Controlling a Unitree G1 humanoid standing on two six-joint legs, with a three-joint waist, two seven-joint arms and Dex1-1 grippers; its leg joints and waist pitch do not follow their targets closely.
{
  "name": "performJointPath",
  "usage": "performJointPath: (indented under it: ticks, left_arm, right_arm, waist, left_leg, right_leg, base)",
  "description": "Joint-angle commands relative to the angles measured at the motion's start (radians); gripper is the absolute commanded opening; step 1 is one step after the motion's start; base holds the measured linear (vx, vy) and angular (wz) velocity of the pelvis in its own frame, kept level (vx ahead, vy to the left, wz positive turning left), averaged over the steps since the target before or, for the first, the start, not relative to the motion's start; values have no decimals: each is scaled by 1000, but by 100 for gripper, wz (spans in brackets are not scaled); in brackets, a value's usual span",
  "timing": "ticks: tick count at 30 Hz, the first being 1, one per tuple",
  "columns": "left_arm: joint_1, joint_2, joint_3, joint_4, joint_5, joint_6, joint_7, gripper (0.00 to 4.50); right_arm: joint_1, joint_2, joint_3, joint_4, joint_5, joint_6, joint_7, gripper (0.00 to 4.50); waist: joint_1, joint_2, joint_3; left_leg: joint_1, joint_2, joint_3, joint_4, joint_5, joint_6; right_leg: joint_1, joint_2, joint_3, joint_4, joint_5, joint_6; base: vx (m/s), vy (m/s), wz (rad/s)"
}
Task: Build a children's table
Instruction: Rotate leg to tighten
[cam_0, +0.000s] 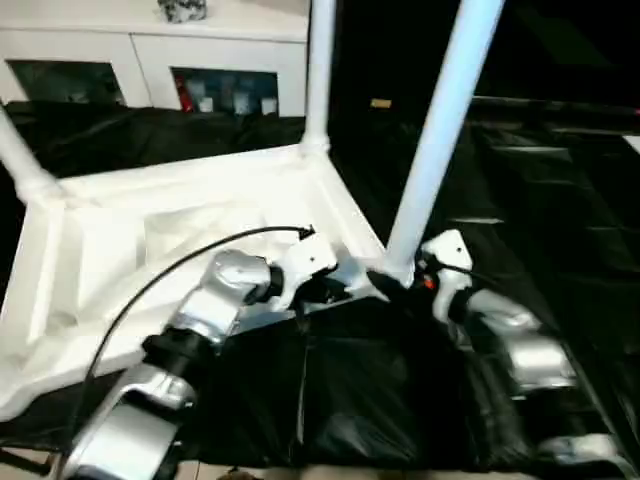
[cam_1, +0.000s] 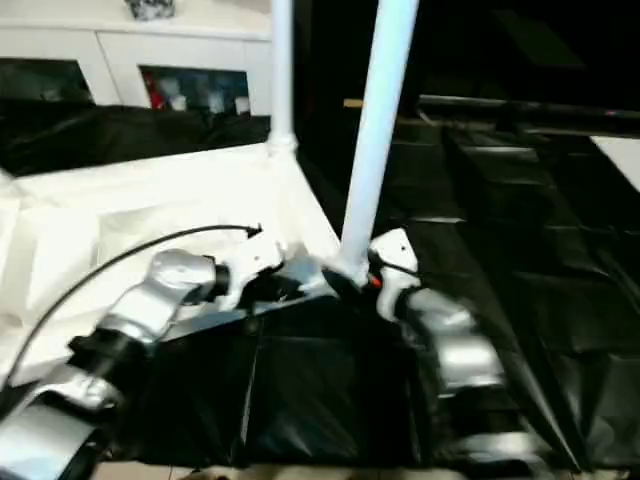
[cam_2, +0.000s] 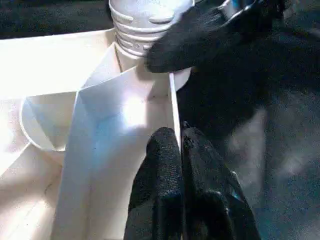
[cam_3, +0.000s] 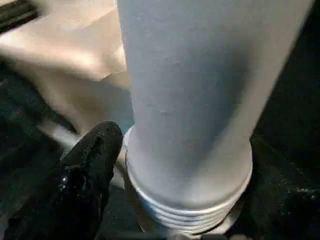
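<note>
Plastic, hollow and white, the children's table (cam_0: 190, 230) lies upside down on a surface draped in black sheeting (cam_0: 400, 400), ribbed underside facing up. Legs stand in its far left and far right corner sockets. A third leg (cam_0: 440, 130) rises from the near right corner, leaning slightly.

The left end effector (cam_2: 181, 150) is clenched on the thin upright side wall of the tabletop just beside that corner, one black finger on each face of the wall. The right end effector (cam_0: 405, 283) sits at the base of the third leg; one finger (cam_3: 90, 165) lies against the ribbed collar where the tube meets the socket. Whether it is truly clamped around the leg cannot be told.

Judging by its thin walls and open ribbing, the tabletop should be light and fairly stiff, though the rim may flex under a hard pinch. Its surface looks smooth, so it could slide on the sheeting if pushed sideways; bracing the wall near the socket seems sensible. The leg is a long tapered tube, probably light but with plenty of leverage, so holding it low near the collar should give the best control while it is seated.
</note>
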Motion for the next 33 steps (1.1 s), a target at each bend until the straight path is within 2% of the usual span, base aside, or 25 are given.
performJointPath:
  ticks: [1,2,3,4,6,9,11,13,15,21,22,23,25,26,27,28,29,31,33]
  left_arm:
    - [1,-12,-49,-48,-23,-32,-75,0]
    - [2,-4,-49,-58,-33,-31,-99,0]
    - [1,19,-55,-64,-38,-47,-141,0]
    - [0,22,-55,-64,-38,-50,-144,0]
    - [-3,32,-55,-61,-38,-61,-162,0]
    - [-5,39,-55,-63,-43,-66,-182,0]
    - [-5,45,-57,-69,-49,-66,-198,0]
    - [-2,53,-62,-80,-59,-62,-220,0]
    - [2,60,-66,-87,-59,-64,-233,0]
    - [9,66,-62,-88,-58,-69,-240,0]
    - [4,59,-55,-69,-50,-63,-213,0]
    - [-2,52,-50,-52,-43,-57,-188,0]
    - [-13,41,-44,-24,-32,-30,-152,0]
    - [-21,28,-42,-2,-20,-8,-117,0]
    - [-27,17,-41,12,-12,5,-92,0]
    - [-33,-1,-38,27,-3,22,-54,0]
    - [-39,-19,-34,38,2,36,-20,0]
    - [-50,-66,-24,61,7,69,53,0]
    - [-56,-126,-22,82,13,93,122,0]
  right_arm:
    - [10,11,84,-35,23,-7,121,370]
    - [9,-7,90,-39,25,-2,152,370]
    - [5,-51,106,-55,32,9,236,370]
    - [5,-56,107,-57,32,10,245,370]
    - [0,-78,116,-72,36,27,291,370]
    - [-8,-92,122,-78,40,44,328,370]
    - [-14,-101,129,-76,44,52,351,346]
    - [-22,-113,142,-69,47,60,380,338]
    - [-25,-112,147,-61,45,59,388,308]
    - [-5,-95,158,-81,53,87,384,281]
    - [7,-78,147,-89,50,95,343,280]
    - [16,-63,136,-93,47,102,307,280]
    - [16,-29,113,-74,32,91,223,278]
    - [10,7,87,-43,16,82,127,278]
    - [5,31,68,-22,8,79,62,277]
    - [-4,67,39,7,7,85,-22,277]
    - [-11,94,18,28,10,89,-78,277]
    - [-26,149,-15,67,13,92,-184,276]
    - [-46,207,-21,101,4,79,-266,276]
  waist:
    - [6,-3,-60]
    - [6,-3,-59]
    - [16,-1,-58]
    - [19,-1,-57]
    - [26,3,-54]
    - [29,4,-52]
    - [29,3,-52]
    - [30,3,-52]
    - [31,4,-54]
    - [31,1,-56]
    - [31,2,-56]
    - [29,-2,-55]
    - [28,0,-54]
    - [22,0,-45]
    - [18,-1,-42]
    - [13,0,-39]
    - [10,-1,-39]
    - [-3,0,-41]
    - [-9,0,-40]
  left_leg:
    - [12,50,-19,-48,-93,124]
    - [13,50,-16,-47,-98,128]
    - [14,55,-17,-48,-114,124]
    - [14,56,-16,-49,-120,120]
    - [20,61,-16,-53,-161,93]
    - [21,61,-18,-56,-187,67]
    - [21,61,-18,-58,-202,49]
    - [21,60,-19,-58,-206,44]
    - [20,60,-18,-56,-189,47]
    - [17,58,-17,-52,-150,64]
    - [17,58,-17,-52,-153,64]
    - [17,58,-16,-52,-152,63]
    - [19,57,-18,-55,-173,52]
    - [24,57,-19,-62,-240,21]
    - [24,55,-21,-66,-271,9]
    - [29,55,-26,-71,-318,-21]
    - [31,55,-30,-72,-338,-33]
    - [32,56,-34,-75,-362,-52]
    - [30,56,-35,-76,-366,-50]
  right_leg:
    - [47,-69,42,-51,132,-285]
    - [45,-68,43,-51,132,-290]
    - [47,-68,40,-53,93,-294]
    - [48,-67,39,-53,77,-292]
    - [41,-66,38,-58,8,-285]
    - [41,-68,39,-62,-49,-276]
    - [40,-70,40,-64,-74,-271]
    - [41,-70,39,-64,-82,-269]
    - [41,-70,40,-60,-50,-274]
    - [44,-69,38,-54,-2,-280]
    - [43,-69,38,-55,-9,-281]
    - [42,-68,39,-56,-10,-277]
    - [40,-70,39,-61,-55,-269]
    - [32,-73,41,-73,-171,-253]
    - [32,-74,41,-79,-228,-243]
    - [29,-77,41,-89,-336,-215]
    - [27,-79,41,-92,-375,-202]
    - [24,-79,41,-96,-406,-181]
    - [24,-77,42,-98,-390,-179]
  base:
    - [0,0,0]
    - [0,0,0]
    - [0,0,0]
    - [0,0,0]
    - [0,0,0]
    - [0,0,0]
    - [0,0,0]
    - [0,0,0]
    - [0,0,0]
    - [0,0,0]
    - [0,0,0]
    - [0,0,0]
    - [0,0,0]
    - [0,0,0]
    - [0,0,0]
    - [0,0,0]
    - [0,0,0]
    - [0,0,0]
    - [0,0,0]
